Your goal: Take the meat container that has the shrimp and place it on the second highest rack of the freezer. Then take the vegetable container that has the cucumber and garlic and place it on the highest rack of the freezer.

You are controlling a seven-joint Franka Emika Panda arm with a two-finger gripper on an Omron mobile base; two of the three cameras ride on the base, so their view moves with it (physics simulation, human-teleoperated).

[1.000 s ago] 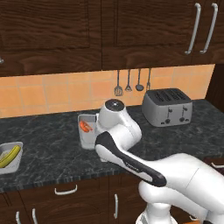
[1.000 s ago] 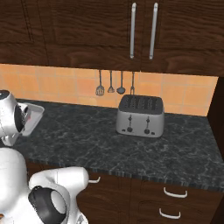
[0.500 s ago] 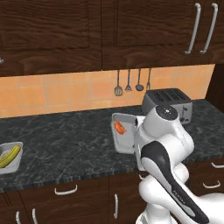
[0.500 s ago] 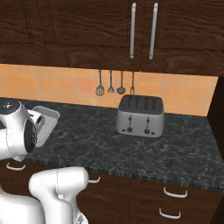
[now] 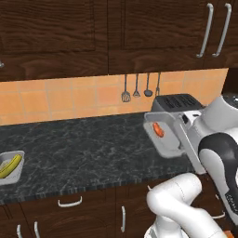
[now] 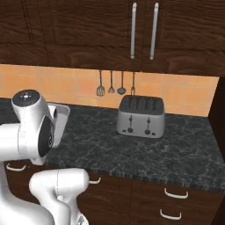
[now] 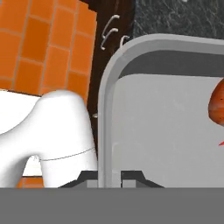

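Note:
The meat container (image 5: 167,138), a grey tray, hangs about level in the air in front of the toaster, with the small orange-red shrimp (image 5: 158,129) inside it. My gripper (image 5: 183,135) is shut on its right rim. In the hand view the rim (image 7: 106,131) runs between my fingertips, the gripper (image 7: 109,176) is clamped on it, and the shrimp (image 7: 217,105) shows at the right edge. The tray's corner (image 6: 62,117) pokes out behind my hand. The vegetable container (image 5: 16,175) sits far left on the counter with the yellow-green cucumber (image 5: 10,166). The garlic is hidden; the freezer is out of view.
A silver toaster (image 6: 141,116) stands at the back of the dark stone counter (image 5: 83,153). Utensils (image 5: 136,88) hang on the orange tile wall. Dark wood cabinets (image 6: 110,30) hang above, and drawers with white handles run below the counter edge.
The arm has swung from the left-middle of the counter to the right, carrying the shrimp tray up to the toaster. The gripper stayed shut on it; the scene behind has not shifted.

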